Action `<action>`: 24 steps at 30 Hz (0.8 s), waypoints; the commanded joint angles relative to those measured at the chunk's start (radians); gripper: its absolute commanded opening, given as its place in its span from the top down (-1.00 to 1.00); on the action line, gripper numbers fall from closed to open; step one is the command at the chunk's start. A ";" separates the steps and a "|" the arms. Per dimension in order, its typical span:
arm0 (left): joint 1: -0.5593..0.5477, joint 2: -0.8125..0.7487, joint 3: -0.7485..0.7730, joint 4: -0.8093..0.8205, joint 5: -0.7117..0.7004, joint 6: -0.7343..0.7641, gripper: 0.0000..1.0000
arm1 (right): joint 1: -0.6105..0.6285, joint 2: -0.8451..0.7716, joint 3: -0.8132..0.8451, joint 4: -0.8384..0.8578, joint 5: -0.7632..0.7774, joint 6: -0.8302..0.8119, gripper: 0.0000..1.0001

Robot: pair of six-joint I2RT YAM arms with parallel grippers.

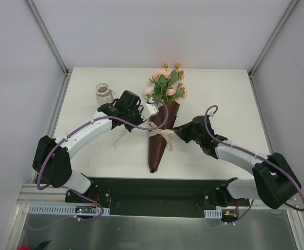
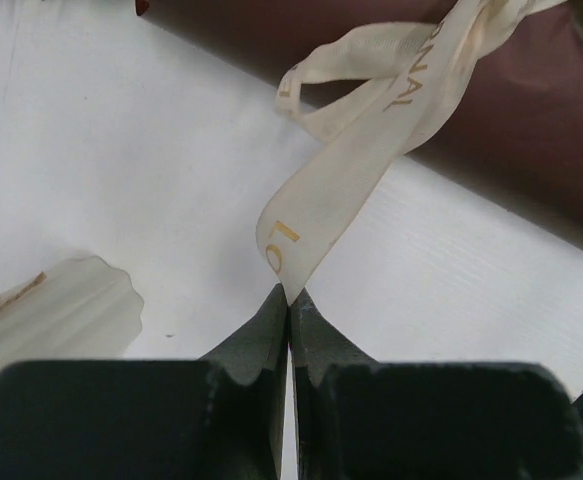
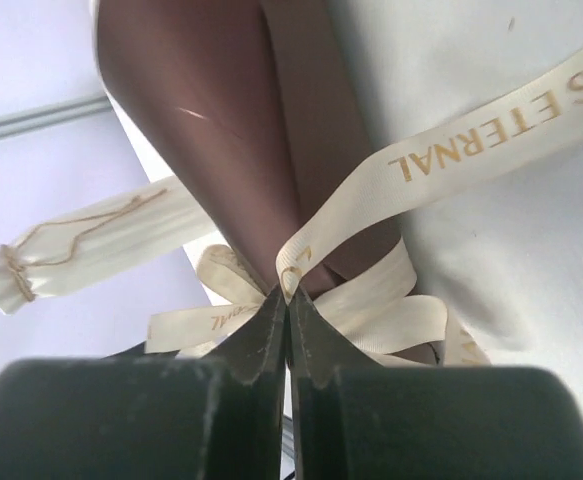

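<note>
A bouquet of pink flowers (image 1: 167,86) in a dark brown paper cone (image 1: 158,140) lies on the white table (image 1: 89,151), tip toward me. A cream ribbon (image 1: 162,132) with gold lettering is tied round the cone. My left gripper (image 2: 289,297) is shut on one ribbon tail (image 2: 311,225), which runs up to the knot on the brown cone (image 2: 511,100). My right gripper (image 3: 289,293) is shut on a ribbon loop (image 3: 301,262) right at the bow, against the cone (image 3: 221,130). In the top view the left gripper (image 1: 147,110) sits left of the cone and the right gripper (image 1: 177,130) to its right.
A clear glass jug (image 1: 105,94) stands at the back left of the table, behind the left arm. The ribbon's free end hangs from my left gripper left of the cone. Metal frame posts (image 1: 47,36) rise at the table's back corners.
</note>
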 commanded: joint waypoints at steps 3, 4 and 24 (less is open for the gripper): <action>0.062 -0.082 -0.021 -0.084 -0.040 -0.042 1.00 | -0.084 -0.169 0.053 -0.198 0.080 -0.164 0.98; 0.080 -0.098 -0.030 -0.094 -0.039 -0.045 1.00 | -0.096 -0.186 0.056 -0.215 0.077 -0.196 0.98; 0.609 -0.412 -0.269 -0.145 -0.099 0.092 0.09 | -0.555 -0.371 0.284 -0.782 0.264 -0.843 0.26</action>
